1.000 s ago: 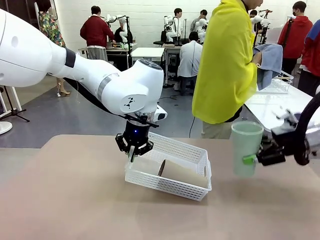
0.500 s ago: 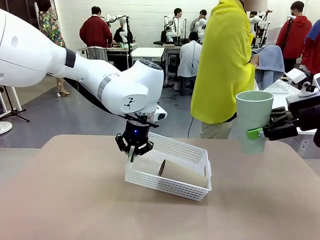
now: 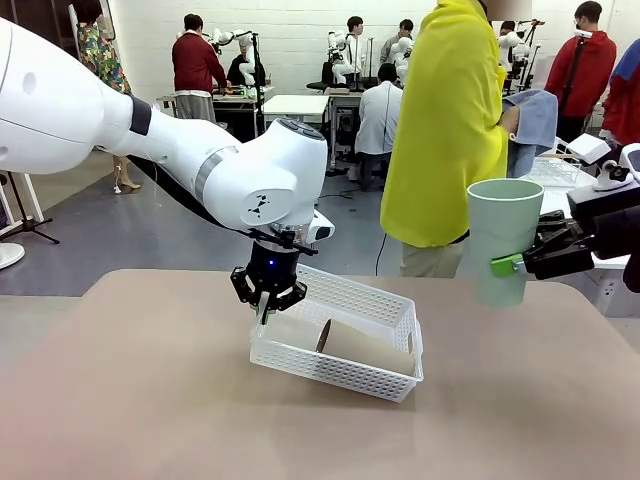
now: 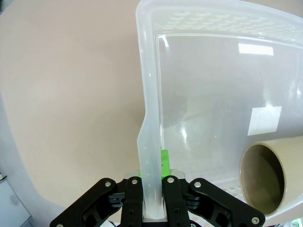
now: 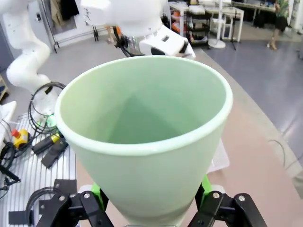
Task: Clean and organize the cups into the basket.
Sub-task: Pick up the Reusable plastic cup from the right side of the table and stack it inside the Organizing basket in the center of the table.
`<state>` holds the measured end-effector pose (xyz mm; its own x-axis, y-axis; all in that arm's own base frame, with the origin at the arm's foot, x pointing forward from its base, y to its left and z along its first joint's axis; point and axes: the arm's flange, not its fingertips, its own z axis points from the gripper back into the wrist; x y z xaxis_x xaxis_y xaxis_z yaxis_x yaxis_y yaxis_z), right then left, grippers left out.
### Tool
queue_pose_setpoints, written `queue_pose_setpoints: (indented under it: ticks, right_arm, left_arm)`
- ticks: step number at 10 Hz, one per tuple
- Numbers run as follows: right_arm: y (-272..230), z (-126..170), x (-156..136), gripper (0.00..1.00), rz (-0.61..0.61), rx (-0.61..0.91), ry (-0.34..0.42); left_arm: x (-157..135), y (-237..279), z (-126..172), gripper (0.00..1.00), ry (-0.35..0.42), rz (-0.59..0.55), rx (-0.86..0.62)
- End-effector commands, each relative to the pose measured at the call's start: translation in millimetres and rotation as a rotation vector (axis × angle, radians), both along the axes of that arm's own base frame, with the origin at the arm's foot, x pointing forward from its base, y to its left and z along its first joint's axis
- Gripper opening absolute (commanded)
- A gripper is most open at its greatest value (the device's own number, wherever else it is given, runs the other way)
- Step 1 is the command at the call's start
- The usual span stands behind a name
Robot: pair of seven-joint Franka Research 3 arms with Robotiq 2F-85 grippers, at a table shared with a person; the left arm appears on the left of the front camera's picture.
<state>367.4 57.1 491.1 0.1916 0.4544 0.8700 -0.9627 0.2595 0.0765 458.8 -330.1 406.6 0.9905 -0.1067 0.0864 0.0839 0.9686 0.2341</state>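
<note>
Basket (image 3: 330, 372) sits about the middle of the counter (image 3: 140, 400), flat but turned at an angle: the L arm (image 3: 250, 180) comes in from the left and the L jaws are clamped shut on its left rim, steadying that end while the whole basket rests on the counter. Inside, one brown cup (image 3: 365, 348) lies on its side, mouth toward the gripped end, so approx. a third of the job looks done. A second brown cup may lie behind it, but the lattice wall hides that part and I can't tell. Further right, the R jaws grip the mint cup (image 3: 503, 240) around its lower body, upright, mouth up, in the air and well apart from the basket. It has yet to go in. Behind it a person (image 3: 450, 130) stands at the far side w/ a grey-blue cloth (image 3: 540, 115). Views differ. L wrist view shows the grip close up: the thin basket (image 4: 149, 94) wall pinched between the pads, one green pad on the inner side, plus the brown cup (image 4: 262, 182) mouth open and empty and a bright reflection (image 4: 264, 120) on the basket floor. R wrist view looks down into the mint cup (image 5: 142, 118), empty and clean-looking inside, green pads either side. Front view alone gives the gap btw. cup and basket.
</note>
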Motion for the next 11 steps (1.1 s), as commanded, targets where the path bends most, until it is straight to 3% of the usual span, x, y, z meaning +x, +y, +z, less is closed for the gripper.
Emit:
queue_pose_setpoints:
  ticks: [1, 3, 7, 8, 11]
  right_arm:
    - [56, 22, 16, 0.84, -0.006, -0.234, 0.084]
    - [102, 23, 47, 0.84, 0.023, -0.388, 0.182]
    - [140, -13, 81, 0.84, 0.044, -0.622, 0.325]
    - [146, -20, 88, 0.84, 0.061, -0.641, 0.337]
    - [166, -37, 113, 0.84, 0.078, -0.727, 0.272]
  left_arm:
    - [-3, 0, -2, 0.00, -0.006, -0.009, 0.009]
    - [-3, 0, -2, 0.00, -0.006, -0.009, 0.009]
    - [-3, 0, -2, 0.00, -0.006, -0.009, 0.009]
    - [-3, 0, -2, 0.00, -0.006, -0.009, 0.009]
    - [-3, 0, -2, 0.00, -0.006, -0.009, 0.009]
